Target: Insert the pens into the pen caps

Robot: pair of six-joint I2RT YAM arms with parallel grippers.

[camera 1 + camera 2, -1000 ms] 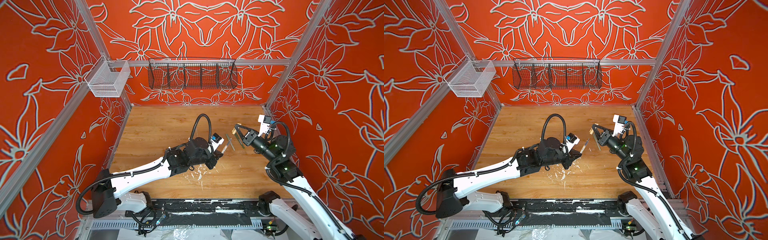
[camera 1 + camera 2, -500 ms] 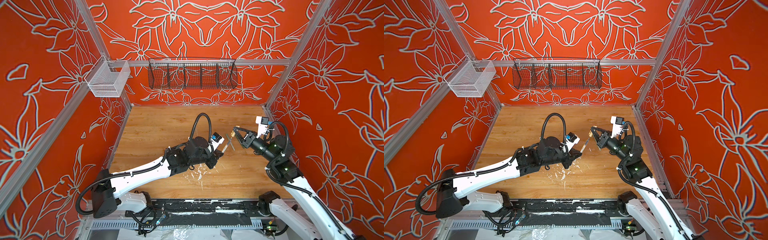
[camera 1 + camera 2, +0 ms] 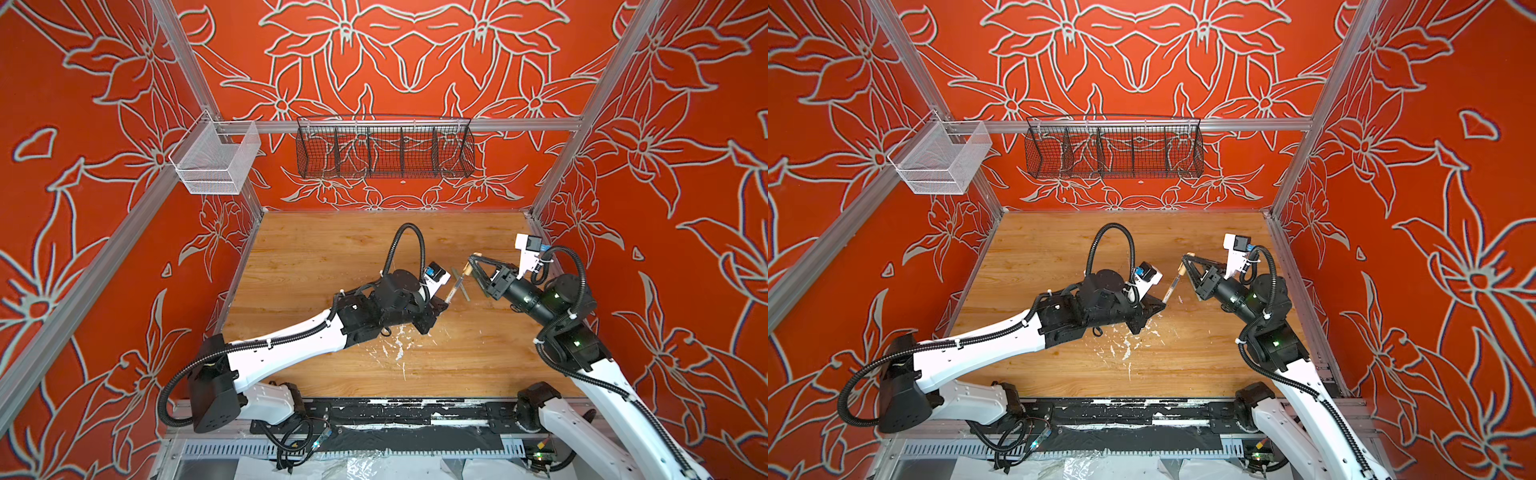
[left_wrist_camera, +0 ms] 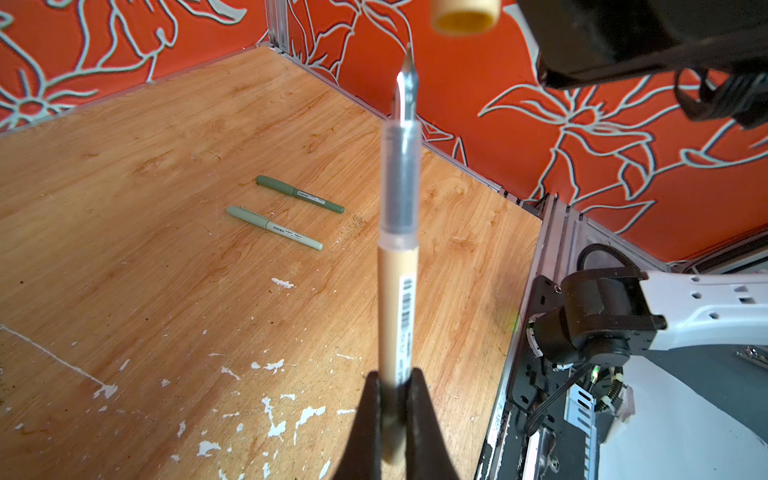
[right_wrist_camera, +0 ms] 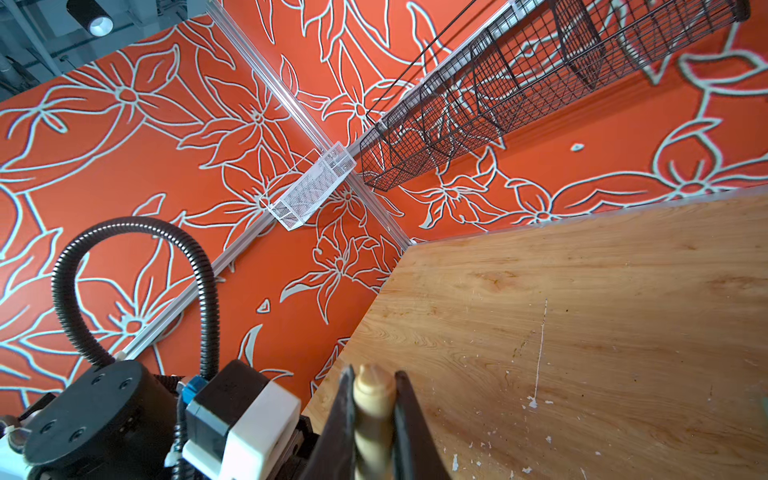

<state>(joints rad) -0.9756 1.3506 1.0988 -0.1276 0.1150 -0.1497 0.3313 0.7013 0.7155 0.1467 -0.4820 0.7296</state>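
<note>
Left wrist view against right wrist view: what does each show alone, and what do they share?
Only left wrist: the beige pen, gripped by the left claw, plus the dark green pen and pale green pen on the table. Only right wrist: the black wire basket and white mesh basket. Both: the beige cap, which the right claw holds, and the table.

Black wire basket (image 3: 384, 147) and white mesh bin (image 3: 216, 160) hang above wooden tabletop (image 3: 332, 249).

No legible text (pen (image 4: 400, 257) print blurred)
</note>
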